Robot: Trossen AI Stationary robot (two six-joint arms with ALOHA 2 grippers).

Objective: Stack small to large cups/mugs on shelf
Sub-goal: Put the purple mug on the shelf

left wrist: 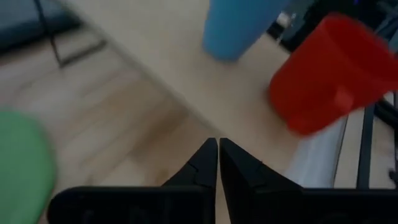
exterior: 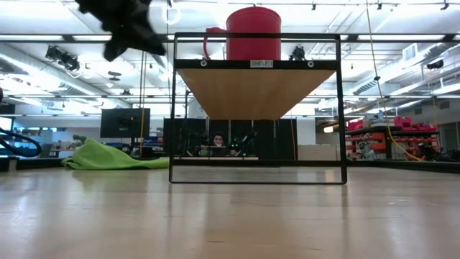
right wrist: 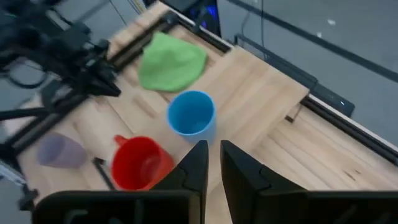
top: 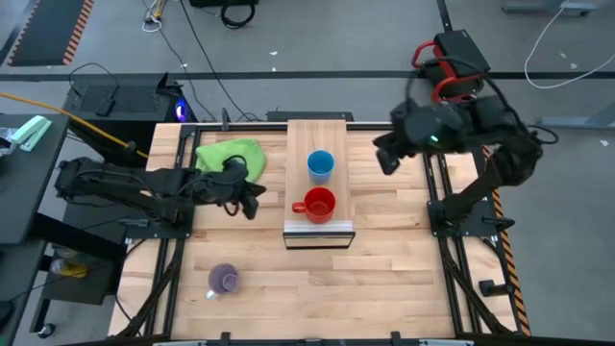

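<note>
The light-wood shelf (top: 317, 135) stands mid-table. On it stand a light-blue cup (top: 320, 164) and, nearer its metal front edge, a red mug (top: 318, 205), both upright on their bases. A pale purple mug (top: 224, 280) stands on the tabletop at the near left; it also shows in the right wrist view (right wrist: 59, 151). My left gripper (top: 252, 199) is shut and empty, raised just left of the shelf, level with the red mug (left wrist: 323, 74). My right gripper (top: 386, 159) is slightly open and empty, raised right of the shelf, facing the blue cup (right wrist: 191, 113).
A green cloth (top: 231, 156) lies on the table left of the shelf, behind my left gripper. The shelf stands on a black frame (exterior: 172, 108), raised above the tabletop. Bare tabletop lies in front of the shelf and to its right.
</note>
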